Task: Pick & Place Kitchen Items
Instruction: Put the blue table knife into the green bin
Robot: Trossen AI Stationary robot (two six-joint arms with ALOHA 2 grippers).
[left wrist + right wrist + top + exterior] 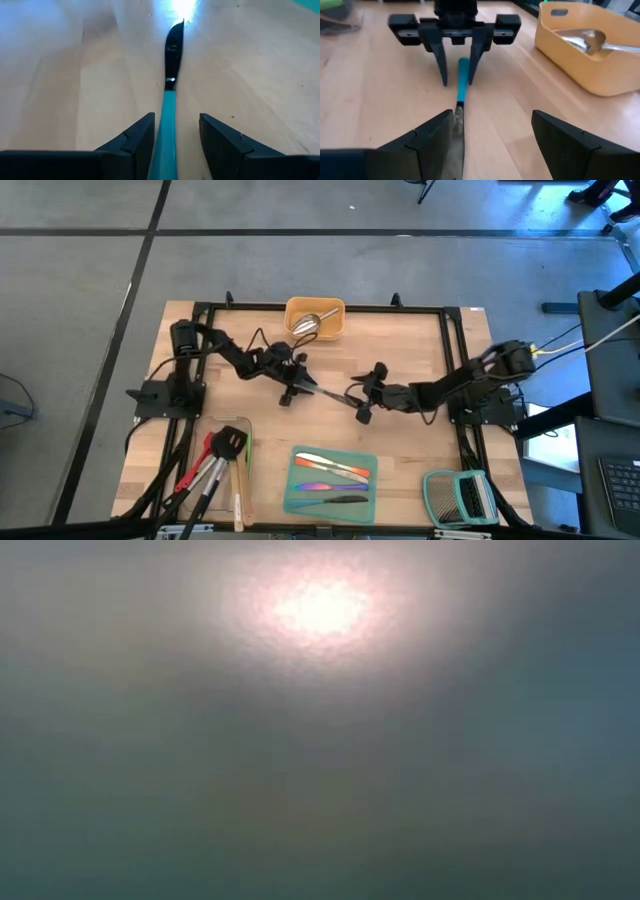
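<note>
The left gripper (457, 75) is standing at mid-table, its fingers (131, 145) straddling the blue handle of a knife (173, 55). Small gaps are showing on both sides of the handle, so the fingers are sitting partly open around it rather than pinching it. The knife is lying flat on the table (410, 350), its dark blade pointing toward the right gripper (362, 412).

The right gripper is facing the left one from the blade end, jaws spread wide and holding nothing; the blade tip is lying just beside one of its fingers (427, 145).

Behind them, a steel scoop (582, 40) is resting in the yellow tray (315, 319) at the table's far edge. Near the front edge, red and black utensils (215, 460) are lying at the left, cutlery is sitting in the teal tray (330, 482), and a rack (460, 498) is standing at the right.
</note>
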